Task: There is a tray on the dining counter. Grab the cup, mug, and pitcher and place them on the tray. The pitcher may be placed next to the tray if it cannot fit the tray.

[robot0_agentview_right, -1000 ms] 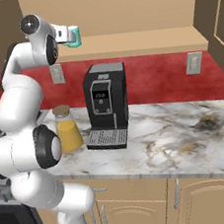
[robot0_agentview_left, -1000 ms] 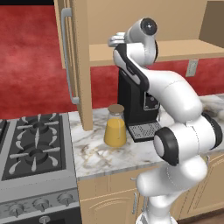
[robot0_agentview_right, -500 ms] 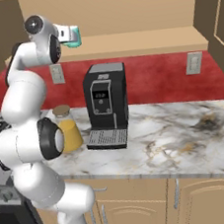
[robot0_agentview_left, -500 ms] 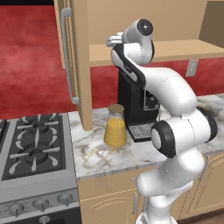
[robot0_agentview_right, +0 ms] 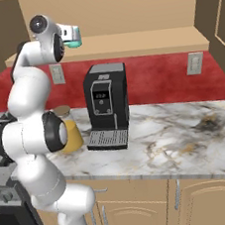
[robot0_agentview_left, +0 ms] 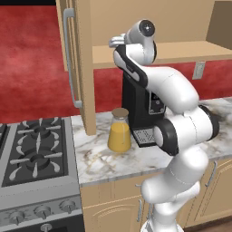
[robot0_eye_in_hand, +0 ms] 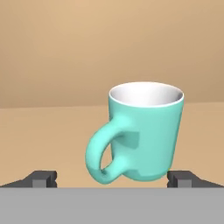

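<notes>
My gripper (robot0_eye_in_hand: 112,179) is hovering with jaws spread wide; the mug (robot0_eye_in_hand: 140,133) is standing upright between them on the shelf (robot0_agentview_right: 141,43).

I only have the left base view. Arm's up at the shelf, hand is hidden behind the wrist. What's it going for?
Observer: The mug, upright on the wooden shelf, straight ahead of the gripper.
Operator: Jaws on it yet?
Observer: No. They stand open, one tip either side of the mug's base, neither touching.
Operator: Handle orientation?
Observer: In the hand view the handle points left and a bit toward the camera, inside the open jaws.
Operator: Pitcher?
Observer: The pitcher stands on the worktop, left of the coffee machine.
</notes>
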Robot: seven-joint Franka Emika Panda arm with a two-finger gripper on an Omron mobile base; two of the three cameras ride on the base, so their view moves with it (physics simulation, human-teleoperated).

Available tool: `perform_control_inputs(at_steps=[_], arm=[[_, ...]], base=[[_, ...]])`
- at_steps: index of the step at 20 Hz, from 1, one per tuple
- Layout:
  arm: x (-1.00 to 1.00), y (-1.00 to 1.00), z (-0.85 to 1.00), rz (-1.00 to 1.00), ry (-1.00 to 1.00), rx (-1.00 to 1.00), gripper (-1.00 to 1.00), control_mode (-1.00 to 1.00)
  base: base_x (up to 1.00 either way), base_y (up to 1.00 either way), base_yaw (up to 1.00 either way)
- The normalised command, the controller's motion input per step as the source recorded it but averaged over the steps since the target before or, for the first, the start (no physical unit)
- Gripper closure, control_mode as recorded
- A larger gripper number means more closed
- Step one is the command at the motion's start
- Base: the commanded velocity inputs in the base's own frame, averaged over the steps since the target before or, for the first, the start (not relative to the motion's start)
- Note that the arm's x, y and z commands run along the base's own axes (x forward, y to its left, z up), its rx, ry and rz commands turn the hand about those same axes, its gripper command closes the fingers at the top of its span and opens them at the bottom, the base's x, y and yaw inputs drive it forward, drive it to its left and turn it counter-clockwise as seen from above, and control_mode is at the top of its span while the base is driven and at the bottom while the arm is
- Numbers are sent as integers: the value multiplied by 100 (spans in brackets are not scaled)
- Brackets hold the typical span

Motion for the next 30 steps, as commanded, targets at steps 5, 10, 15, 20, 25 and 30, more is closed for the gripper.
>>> perform_control_inputs(at_steps=[5,10,15,20,25,30], arm=[[23,0,0,0,0,0,-100,-100],[18,0,-4,0,0,0,-100,-100],[21,0,-6,0,0,0,-100,-100],[16,0,-4,0,0,0,-100,-100],[4,0,0,0,0,0,-100,-100],[0,0,0,0,0,0,-100,-100]], base=[[0,0,0],[0,0,0],[0,0,0],[0,0,0],[0,0,0],[0,0,0]])
